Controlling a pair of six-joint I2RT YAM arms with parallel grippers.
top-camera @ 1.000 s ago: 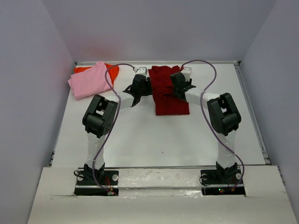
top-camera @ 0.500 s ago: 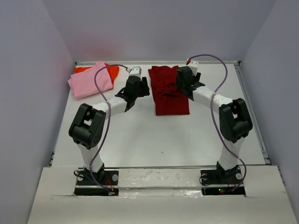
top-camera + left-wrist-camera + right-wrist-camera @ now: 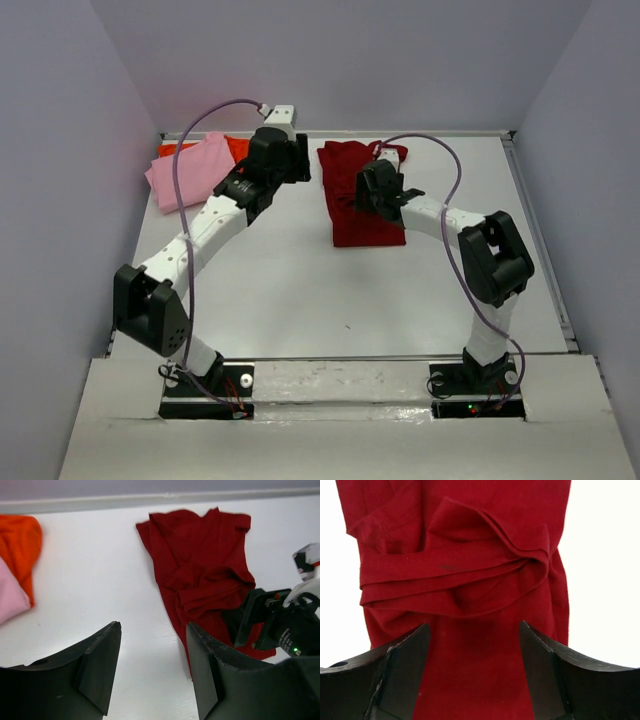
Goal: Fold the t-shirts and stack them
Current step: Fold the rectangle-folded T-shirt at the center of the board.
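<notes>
The dark crimson t-shirt lies rumpled at the back centre of the table, with a bunched fold across its middle. It also shows in the left wrist view. My right gripper hovers open just over that shirt, its jaws straddling the cloth below the fold and holding nothing. My left gripper is raised high to the left of the shirt, open and empty. The light pink t-shirt lies at the back left on top of the orange-red t-shirt.
The white table is walled by grey panels on three sides, with a raised rim along the right and back. The right arm's wrist shows at the lower right of the left wrist view.
My left arm has stretched out and lifted its gripper up and back, away from the crimson shirt's left edge. My right gripper has shifted left and nearer, over the shirt's middle.
</notes>
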